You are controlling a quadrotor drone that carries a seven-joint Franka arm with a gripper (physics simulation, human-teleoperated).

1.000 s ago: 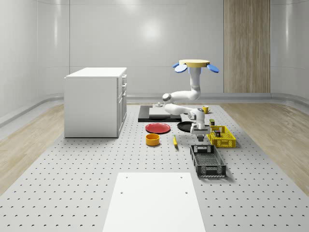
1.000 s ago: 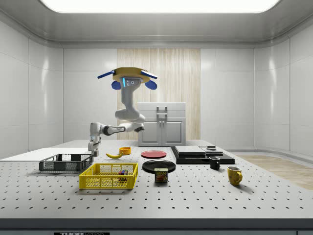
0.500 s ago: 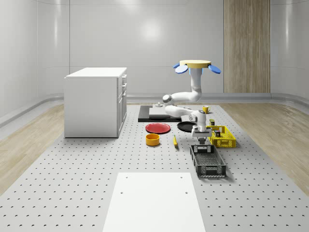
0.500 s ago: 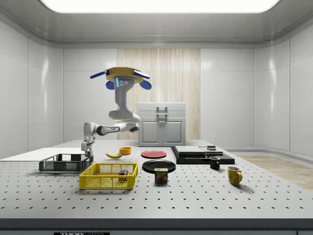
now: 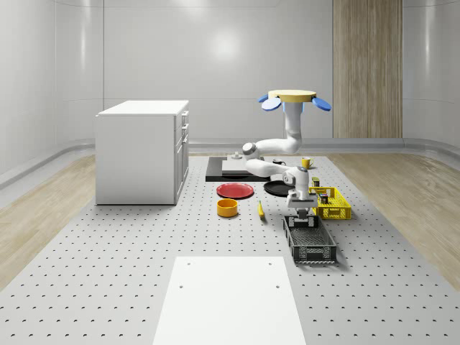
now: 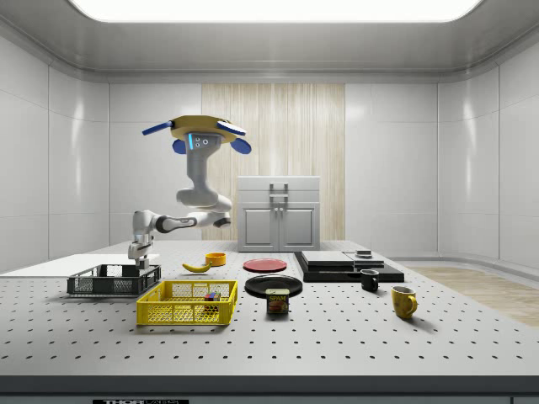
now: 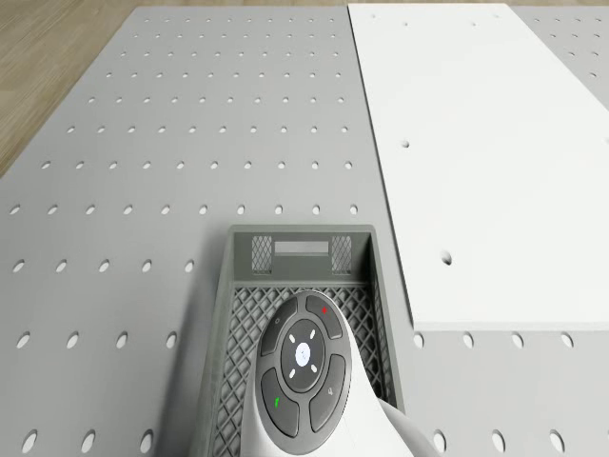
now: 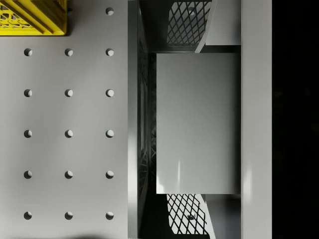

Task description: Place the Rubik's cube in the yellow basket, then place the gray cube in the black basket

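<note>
black basket [image 5: 310,241] lies nearer the whole-scene camera than yellow basket [image 5: 330,203], just beside it; drone [image 5: 295,98] hovers behind both; gripper [image 5: 300,218] w/ gray cube [image 8: 197,123] over black basket.

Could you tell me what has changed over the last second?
The drone slid toward the side view's left, carrying the gripper and the gray cube it holds over the black basket and lower. The yellow basket and tabletop items stayed put.

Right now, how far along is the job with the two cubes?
The Rubik's cube already lies in the yellow basket, so step one looks done. In hand: the gripper holds the gray cube over the black basket, with the drone hovering above the table. Left: release it into that basket.
</note>
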